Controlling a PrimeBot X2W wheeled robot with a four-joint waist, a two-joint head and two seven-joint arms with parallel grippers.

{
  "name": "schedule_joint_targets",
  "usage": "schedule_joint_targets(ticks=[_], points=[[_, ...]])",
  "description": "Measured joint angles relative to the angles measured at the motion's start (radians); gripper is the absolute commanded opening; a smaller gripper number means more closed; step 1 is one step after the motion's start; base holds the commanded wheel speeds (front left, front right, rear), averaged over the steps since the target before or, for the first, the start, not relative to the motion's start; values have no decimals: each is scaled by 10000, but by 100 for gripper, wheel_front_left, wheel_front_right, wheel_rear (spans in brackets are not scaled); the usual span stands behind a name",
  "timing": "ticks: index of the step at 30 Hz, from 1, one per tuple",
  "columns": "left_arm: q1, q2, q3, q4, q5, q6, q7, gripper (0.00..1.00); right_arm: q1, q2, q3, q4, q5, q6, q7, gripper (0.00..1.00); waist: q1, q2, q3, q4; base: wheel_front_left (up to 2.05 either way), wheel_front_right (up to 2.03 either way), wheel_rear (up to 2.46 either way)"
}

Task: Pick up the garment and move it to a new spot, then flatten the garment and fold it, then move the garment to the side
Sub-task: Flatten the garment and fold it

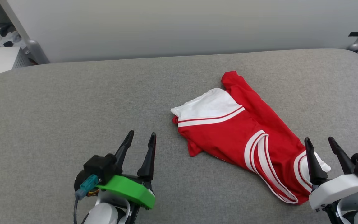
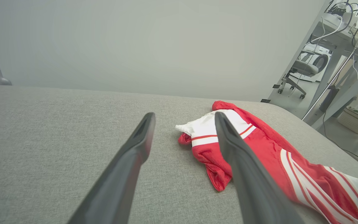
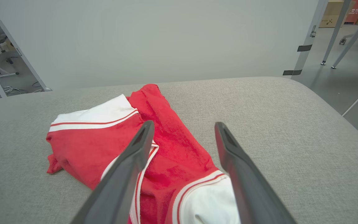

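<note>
garment (image 1: pixel 244 130): bunched, long axis slanting away leftward from your right gripper (image 1: pixel 318 139).
right gripper: nearer arm; jaws wide, empty, at its near end.
left gripper (image 1: pixel 142 133): jaws wide, empty; garment off to its right.

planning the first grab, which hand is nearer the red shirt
Right. The right hand is at the garment's near white-sleeved end, open fingers either side of the sleeve. The left hand is off to the garment's left, apart from it.

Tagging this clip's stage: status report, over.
Left gripper, right gripper: jaws open, empty. Red jersey T-shirt crumpled on grey padded table, near end by right gripper. Nothing seen blocking.
</note>
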Motion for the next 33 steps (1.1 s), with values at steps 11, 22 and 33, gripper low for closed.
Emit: schedule_joint_targets(ticks=[11,22,33], points=[[-4459,1333,-2619,959,-1967,0,4769,100,-260,184,128,-610,-332,0,96,100,0,0,983,-425,0,0,0],[-7450,2405,-3590,3043,-3586,0,9488,100,-810,520,637,-15,-364,0,-401,100,0,0,2006,-1501,0,0,0],[-7852,2594,-3952,4335,-3239,0,9411,100,-1171,675,953,681,-374,0,-842,100,0,0,2484,-2078,0,0,0]])
